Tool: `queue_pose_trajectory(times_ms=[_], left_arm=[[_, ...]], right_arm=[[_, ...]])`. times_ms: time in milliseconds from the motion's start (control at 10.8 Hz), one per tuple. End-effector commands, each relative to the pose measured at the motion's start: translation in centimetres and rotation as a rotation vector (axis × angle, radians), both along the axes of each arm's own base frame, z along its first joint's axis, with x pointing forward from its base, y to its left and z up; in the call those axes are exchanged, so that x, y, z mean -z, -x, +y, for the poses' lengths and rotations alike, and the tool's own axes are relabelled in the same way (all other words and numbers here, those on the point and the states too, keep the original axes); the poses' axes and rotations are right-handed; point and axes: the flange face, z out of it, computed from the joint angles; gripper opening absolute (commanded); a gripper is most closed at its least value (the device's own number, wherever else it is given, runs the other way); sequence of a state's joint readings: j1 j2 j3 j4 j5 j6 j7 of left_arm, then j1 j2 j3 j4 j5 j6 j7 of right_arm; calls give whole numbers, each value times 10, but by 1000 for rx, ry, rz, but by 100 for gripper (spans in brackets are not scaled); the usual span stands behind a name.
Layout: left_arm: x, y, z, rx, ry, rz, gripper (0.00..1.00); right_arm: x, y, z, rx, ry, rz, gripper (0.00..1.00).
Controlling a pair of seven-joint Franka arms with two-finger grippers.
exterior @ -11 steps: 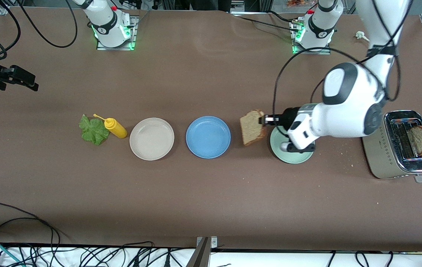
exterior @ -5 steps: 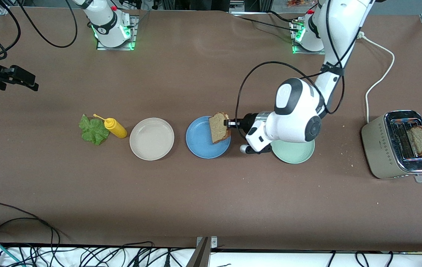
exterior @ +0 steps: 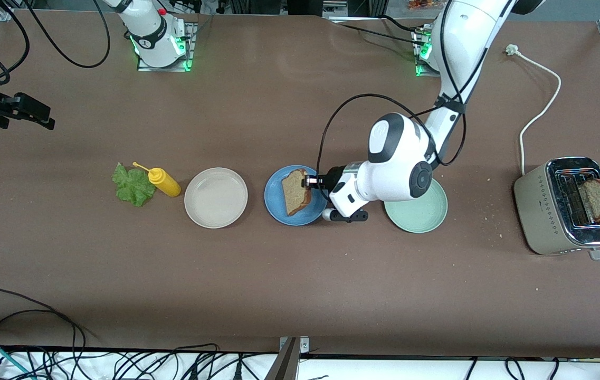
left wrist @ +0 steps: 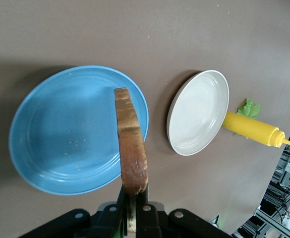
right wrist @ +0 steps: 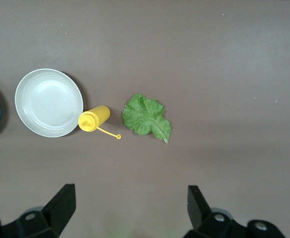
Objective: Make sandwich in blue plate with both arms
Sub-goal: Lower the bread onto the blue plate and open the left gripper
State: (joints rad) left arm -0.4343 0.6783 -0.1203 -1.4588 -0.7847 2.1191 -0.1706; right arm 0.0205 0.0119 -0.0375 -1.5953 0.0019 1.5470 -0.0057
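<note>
Brown bread slice [exterior: 295, 191], blue plate [exterior: 278, 203], yellow bottle [exterior: 163, 182], green lettuce [exterior: 132, 185]

Three plates sit in a row: one blue plate [exterior: 278, 203], one beige plate [exterior: 216, 198] and one pale green plate [exterior: 421, 214]. Two bread slices: one slice [exterior: 294, 191] over the blue plate, another slice [exterior: 597, 199] in the single toaster [exterior: 542, 211]. One lettuce leaf [exterior: 132, 186], one yellow squeeze bottle [exterior: 164, 182], and two robot arms.
</note>
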Motion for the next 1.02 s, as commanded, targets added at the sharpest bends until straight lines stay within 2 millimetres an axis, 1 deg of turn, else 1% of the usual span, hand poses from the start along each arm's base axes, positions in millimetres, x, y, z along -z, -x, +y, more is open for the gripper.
queue_pose_trajectory(times_ms=[0, 92, 462, 646, 923], left_arm=[[16, 2, -23, 17, 35, -29, 0], [20, 4, -27, 22, 33, -24, 0], [27, 6, -28, 24, 31, -15, 0], [37, 5, -28, 21, 30, -2, 0], [46, -1, -33, 1, 56, 9, 0]], right_arm=[[-6, 3, 0, 2, 6, 3, 100], [-6, 3, -1, 4, 7, 1, 100], [-7, 2, -1, 4, 7, 0, 100], [-6, 3, 0, 2, 6, 3, 100], [-7, 3, 1, 1, 7, 1, 100]])
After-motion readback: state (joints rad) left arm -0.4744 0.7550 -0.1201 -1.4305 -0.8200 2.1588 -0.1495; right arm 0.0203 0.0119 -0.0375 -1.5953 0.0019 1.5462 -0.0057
